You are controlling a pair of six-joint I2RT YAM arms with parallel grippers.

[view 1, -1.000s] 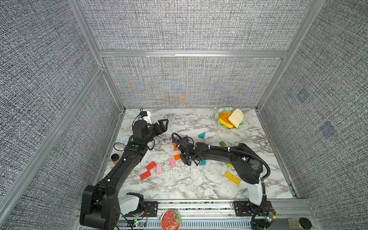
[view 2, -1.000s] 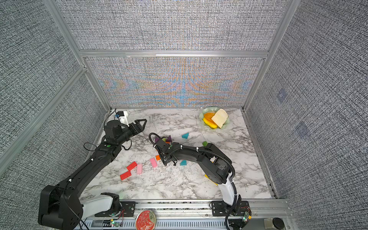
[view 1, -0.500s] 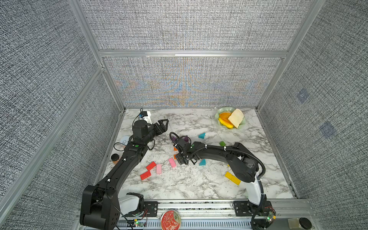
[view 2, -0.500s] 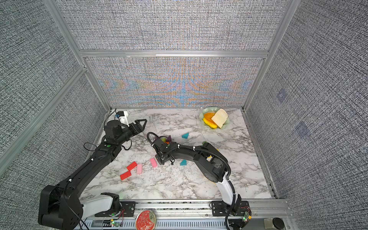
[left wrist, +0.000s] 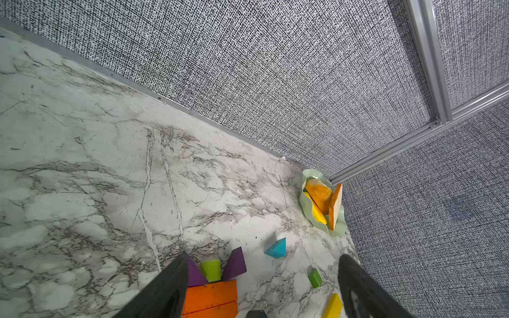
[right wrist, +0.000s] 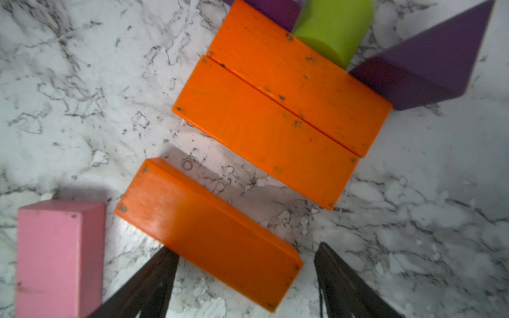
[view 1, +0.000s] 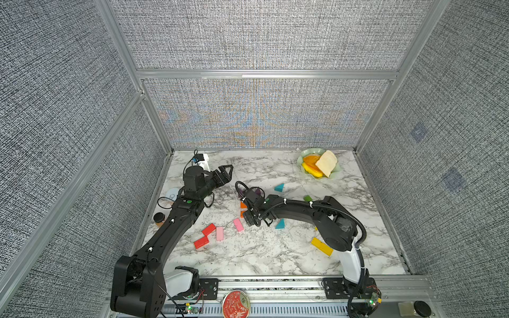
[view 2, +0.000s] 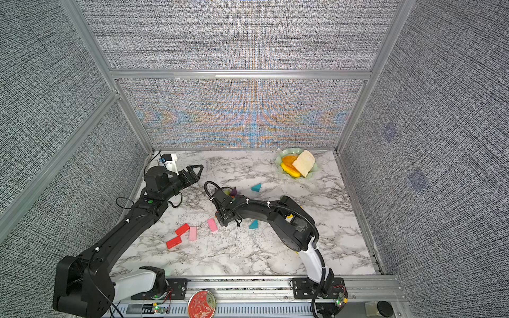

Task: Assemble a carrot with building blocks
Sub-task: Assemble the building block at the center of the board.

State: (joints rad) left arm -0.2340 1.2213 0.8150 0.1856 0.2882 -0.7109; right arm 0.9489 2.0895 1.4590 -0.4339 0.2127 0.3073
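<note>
Carrot's about half built here: two orange bars [right wrist: 275, 110] lie flush side by side on the table [view 1: 275, 261]. A lime stub [right wrist: 333, 30] butts against the outer one's long edge, with purple triangles [right wrist: 429, 63] on either side of it. A third orange bar [right wrist: 209, 234] lies parallel to the pair but apart, with a strip of marble showing between. The right gripper [right wrist: 246, 247] hangs low over one end of it, jaws spread to either side. One finger [right wrist: 154, 275] sits right at the bar's edge and the other stands clear, so we'd call it open and gripping nothing. A pink bar [right wrist: 57, 256] sits just beside that bar's other end. In both top views the right arm covers most of the carrot, so we only get slivers of orange. A teal triangle [view 1: 280, 224] lies near the forearm, and a yellow bar [view 1: 321, 246] is partly hidden by the elbow. A green stub [view 1: 308, 198] peeks out behind the arm. Another pink block [view 1: 219, 233] and two red bars [view 1: 208, 229] cluster near the left arm. The left gripper [view 1: 227, 173] hovers toward the back left, jaws wide and empty. In its wrist view one finger blocks part of a purple triangle. The bowl [left wrist: 305, 203] of fruit slices [view 1: 311, 162] and bread [view 1: 326, 162] sits in the far right corner, well apart.
</note>
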